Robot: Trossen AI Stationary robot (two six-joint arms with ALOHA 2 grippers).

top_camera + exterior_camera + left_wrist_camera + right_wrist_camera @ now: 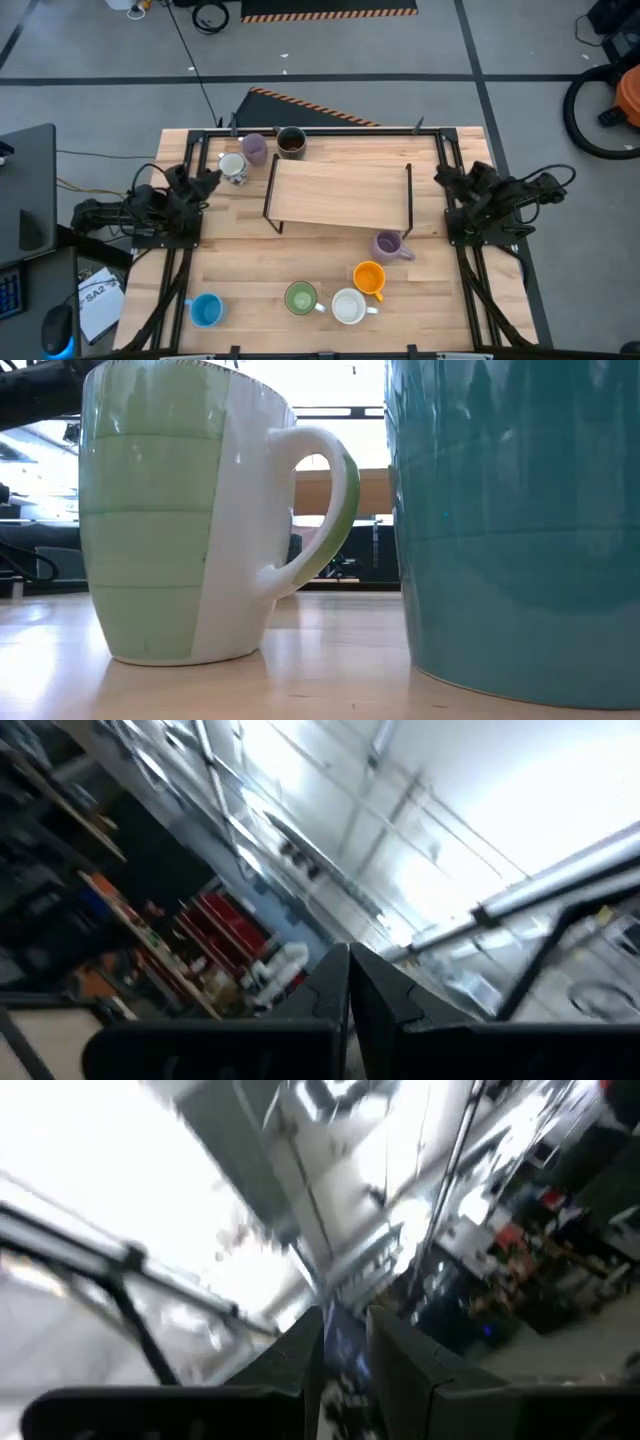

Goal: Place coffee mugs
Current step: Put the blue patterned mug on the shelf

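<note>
Left pincer [212, 180] shut, right pincer [441, 176] ajar, at table [240, 260] edges.

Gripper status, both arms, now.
Left gripper: shut, holding nothing.
Right gripper: slightly open, holding nothing.

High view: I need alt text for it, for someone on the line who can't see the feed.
Seen from above, a wooden table holds eight mugs around an empty wooden shelf rack: three by the rack's far left corner, five scattered on the near side. Both arms sit folded at the table's sides, the left gripper and right gripper holding nothing.
</note>
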